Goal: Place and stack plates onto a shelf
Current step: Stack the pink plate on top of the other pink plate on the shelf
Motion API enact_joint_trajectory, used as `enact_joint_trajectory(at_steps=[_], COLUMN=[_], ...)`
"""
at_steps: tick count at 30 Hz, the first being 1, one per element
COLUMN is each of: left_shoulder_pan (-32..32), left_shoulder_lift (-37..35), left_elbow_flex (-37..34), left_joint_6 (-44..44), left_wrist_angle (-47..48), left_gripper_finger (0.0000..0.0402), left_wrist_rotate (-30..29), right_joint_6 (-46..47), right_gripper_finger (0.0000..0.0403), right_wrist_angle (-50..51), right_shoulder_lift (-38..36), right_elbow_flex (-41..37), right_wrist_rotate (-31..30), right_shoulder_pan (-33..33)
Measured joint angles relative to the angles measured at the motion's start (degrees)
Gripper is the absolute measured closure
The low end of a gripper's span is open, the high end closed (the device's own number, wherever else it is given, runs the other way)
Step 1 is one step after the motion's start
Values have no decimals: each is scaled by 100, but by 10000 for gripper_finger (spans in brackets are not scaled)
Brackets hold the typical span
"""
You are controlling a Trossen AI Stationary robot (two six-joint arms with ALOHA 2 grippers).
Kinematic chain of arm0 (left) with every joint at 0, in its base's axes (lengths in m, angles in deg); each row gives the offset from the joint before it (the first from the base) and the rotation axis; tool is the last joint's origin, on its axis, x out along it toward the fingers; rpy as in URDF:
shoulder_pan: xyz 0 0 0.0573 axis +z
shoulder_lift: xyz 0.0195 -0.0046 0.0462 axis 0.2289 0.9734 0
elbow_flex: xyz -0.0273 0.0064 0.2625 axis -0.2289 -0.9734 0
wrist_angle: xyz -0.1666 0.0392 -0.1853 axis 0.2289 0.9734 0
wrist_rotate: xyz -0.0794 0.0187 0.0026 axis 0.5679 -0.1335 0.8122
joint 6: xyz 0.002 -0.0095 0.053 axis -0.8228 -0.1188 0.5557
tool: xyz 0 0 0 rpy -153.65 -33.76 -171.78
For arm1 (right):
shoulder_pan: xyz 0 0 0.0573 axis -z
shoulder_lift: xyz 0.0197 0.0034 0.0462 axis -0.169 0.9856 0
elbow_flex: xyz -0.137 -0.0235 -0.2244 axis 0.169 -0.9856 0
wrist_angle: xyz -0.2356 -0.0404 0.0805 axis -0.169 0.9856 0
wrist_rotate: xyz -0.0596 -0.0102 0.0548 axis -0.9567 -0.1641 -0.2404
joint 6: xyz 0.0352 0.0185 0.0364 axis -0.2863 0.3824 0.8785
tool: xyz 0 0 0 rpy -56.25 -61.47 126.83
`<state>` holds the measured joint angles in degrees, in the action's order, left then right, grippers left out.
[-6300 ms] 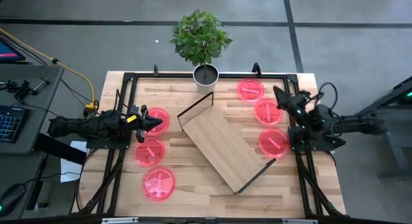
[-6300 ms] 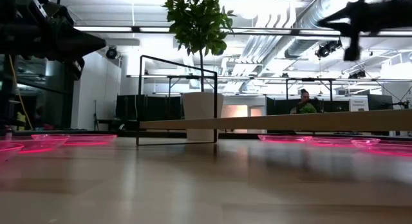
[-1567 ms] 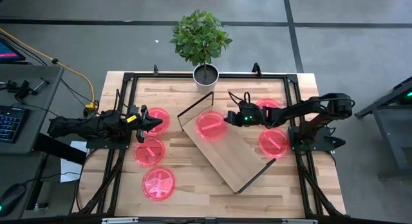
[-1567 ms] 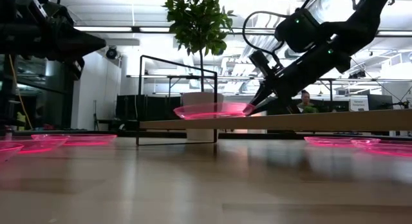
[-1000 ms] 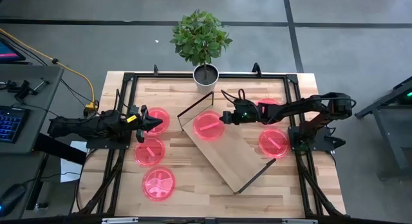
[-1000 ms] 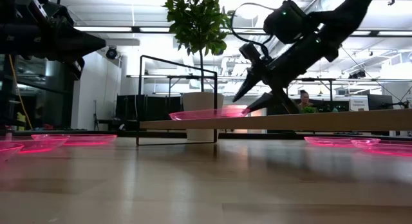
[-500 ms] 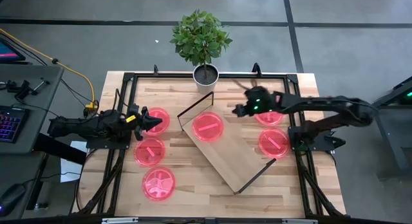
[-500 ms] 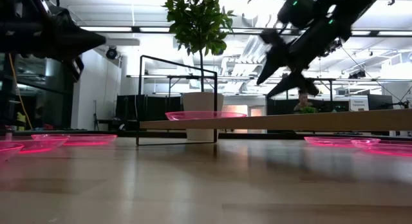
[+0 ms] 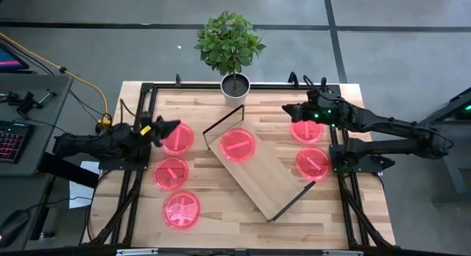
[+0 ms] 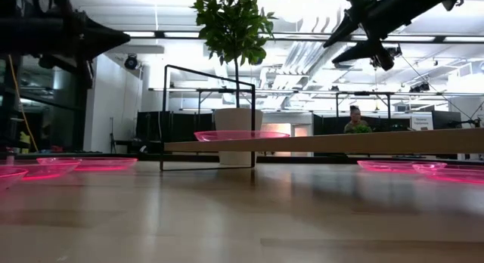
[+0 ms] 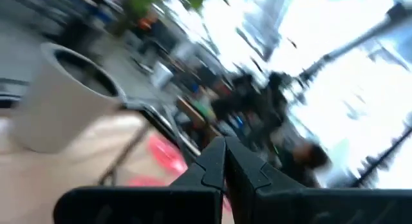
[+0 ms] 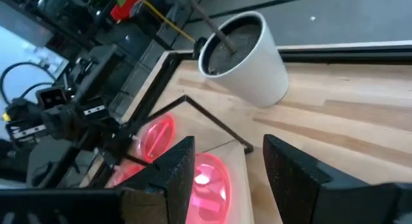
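Note:
One pink plate (image 9: 238, 143) lies flat on the far end of the light-wood shelf (image 9: 261, 175), which stands slantwise in the table's middle; the low view shows this plate (image 10: 242, 134) on the board. Three plates (image 9: 176, 140) (image 9: 171, 173) (image 9: 181, 209) lie on the table at left. Two plates (image 9: 307, 131) (image 9: 313, 162) lie at right. My right gripper (image 9: 288, 109) hangs open and high, beside the far right plate, holding nothing. My left gripper (image 9: 174, 126) is shut and empty above the far left plate.
A plant in a white pot (image 9: 235, 84) stands at the table's far edge, just behind the shelf's black wire frame (image 9: 223, 122). A black frame (image 9: 147, 87) runs round the tabletop. A desk with a keyboard (image 9: 11, 138) stands off the left side.
My right gripper has drawn back from the plate on the shelf, rising and moving toward the table's right and far edges, fingers open. That plate stays on the board and now lies level. My left gripper has shifted slightly toward the far edge and stays shut.

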<state>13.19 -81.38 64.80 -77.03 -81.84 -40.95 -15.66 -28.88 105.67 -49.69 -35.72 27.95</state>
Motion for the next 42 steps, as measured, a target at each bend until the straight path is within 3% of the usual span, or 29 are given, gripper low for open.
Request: enact_joint_trajectory(at_steps=[4, 10, 15, 19, 23, 26, 32, 42], left_shoulder_pan=[361, 1258, 2512, 3725, 4597, 4947, 5120, 5096], left_shoulder_lift=[562, 2089, 3684, 4983, 6213, 7031, 8230, 9069], left_elbow_flex=[762, 2449, 3411, 3834, 4169, 4432, 4834, 5117], left_joint_6=[-66, -741, -450, 739, 1966, 2719, 3709, 5374], left_wrist_angle=[480, 2928, 4605, 5195, 5680, 6107, 6352, 6279], left_gripper_finger=[371, 292, 251, 242, 241, 241, 241, 241], left_wrist_rotate=[-137, 257, 1949, 3496, 4335, 4357, 3720, 3594], right_joint_6=[67, 47, -90, -248, -339, -339, -381, -382], right_gripper_finger=[235, 235, 235, 235, 235, 235, 235, 235], right_wrist_angle=[-1, -2, 4, 4, 7, 17, 17, 52], right_shoulder_lift=[54, 208, 248, 242, 242, 242, 242, 242], right_elbow_flex=[0, 0, 0, 0, 0, 0, 0, 0], right_wrist_rotate=[-90, -95, -77, 62, 250, 304, 262, 216], right_shoulder_pan=[26, 127, 131, 129, 127, 127, 127, 127])
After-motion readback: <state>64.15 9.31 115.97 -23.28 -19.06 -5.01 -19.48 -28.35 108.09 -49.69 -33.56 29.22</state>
